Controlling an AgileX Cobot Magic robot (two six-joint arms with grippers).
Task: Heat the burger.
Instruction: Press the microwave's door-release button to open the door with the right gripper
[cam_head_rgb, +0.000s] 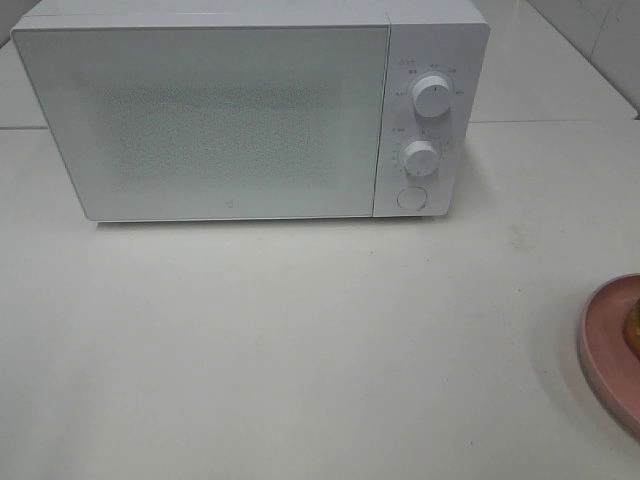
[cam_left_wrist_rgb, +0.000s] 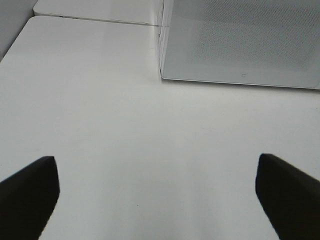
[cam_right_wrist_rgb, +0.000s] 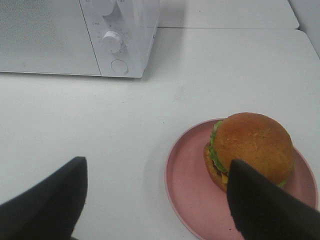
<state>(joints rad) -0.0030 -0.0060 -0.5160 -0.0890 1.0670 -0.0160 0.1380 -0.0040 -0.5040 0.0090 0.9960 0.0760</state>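
The burger (cam_right_wrist_rgb: 252, 142), with a golden-brown bun and a green lettuce frill, sits on a round pink plate (cam_right_wrist_rgb: 187, 187) on the white table. In the exterior high view only a brown sliver of the burger (cam_head_rgb: 633, 327) and part of the plate (cam_head_rgb: 603, 340) show at the right edge. My right gripper (cam_right_wrist_rgb: 155, 205) hangs open above the table just beside the plate, and one dark finger (cam_right_wrist_rgb: 265, 205) overlaps the burger's near side in the picture. My left gripper (cam_left_wrist_rgb: 157, 200) is wide open over bare table near the microwave's front left corner. Neither gripper holds anything.
A white microwave (cam_head_rgb: 200, 110) stands at the back with its door shut; two knobs (cam_head_rgb: 432, 95) and a round button (cam_head_rgb: 410, 197) are on its right panel. The microwave (cam_left_wrist_rgb: 240, 40) fills the far right of the left wrist view. A table seam runs behind it.
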